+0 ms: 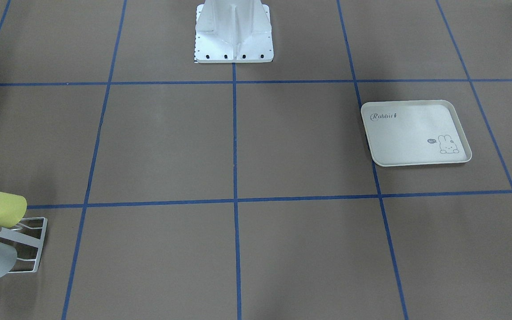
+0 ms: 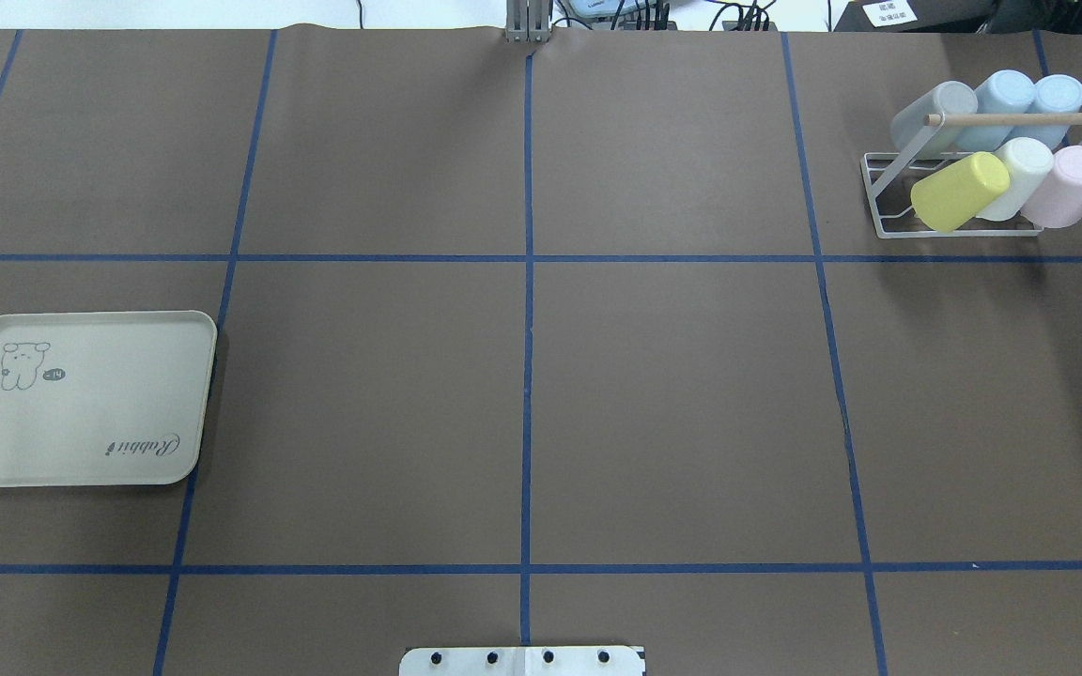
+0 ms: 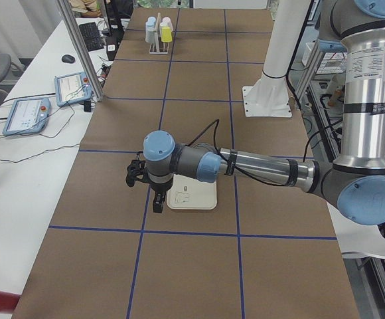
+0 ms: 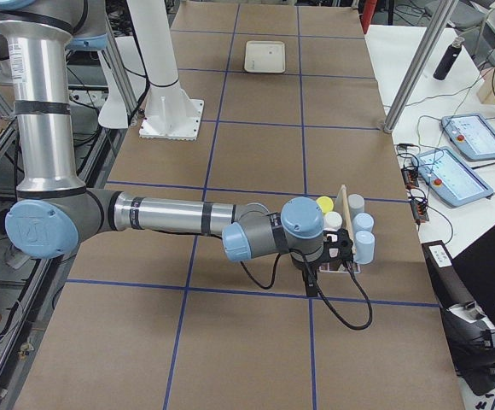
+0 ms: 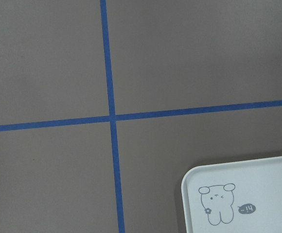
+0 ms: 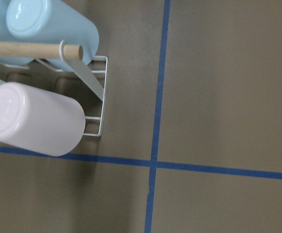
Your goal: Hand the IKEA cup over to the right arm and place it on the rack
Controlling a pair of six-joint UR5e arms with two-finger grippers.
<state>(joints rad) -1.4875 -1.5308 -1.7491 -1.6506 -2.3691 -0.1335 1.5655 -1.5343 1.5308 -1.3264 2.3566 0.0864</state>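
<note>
The white wire rack [image 2: 935,234] with its wooden dowel [image 2: 1020,119] stands at the table's far right in the overhead view. Several IKEA cups lean on it, among them a yellow cup [image 2: 959,191], a pink cup [image 2: 1078,184] and a grey cup [image 2: 934,115]. My right gripper [image 4: 314,272] shows only in the exterior right view, hanging just beside the rack [image 4: 346,256]. My left gripper [image 3: 156,201] shows only in the exterior left view, at the tray's edge. I cannot tell whether either is open or shut. The right wrist view looks down on the pink cup [image 6: 31,119] and the dowel [image 6: 29,48].
A cream rabbit-print tray [image 2: 81,422] lies at the table's left, with nothing on it. The robot's white base [image 1: 234,31] stands at the table's middle edge. Blue tape lines grid the brown table. Tablets [image 4: 452,175] and cables lie on a side bench.
</note>
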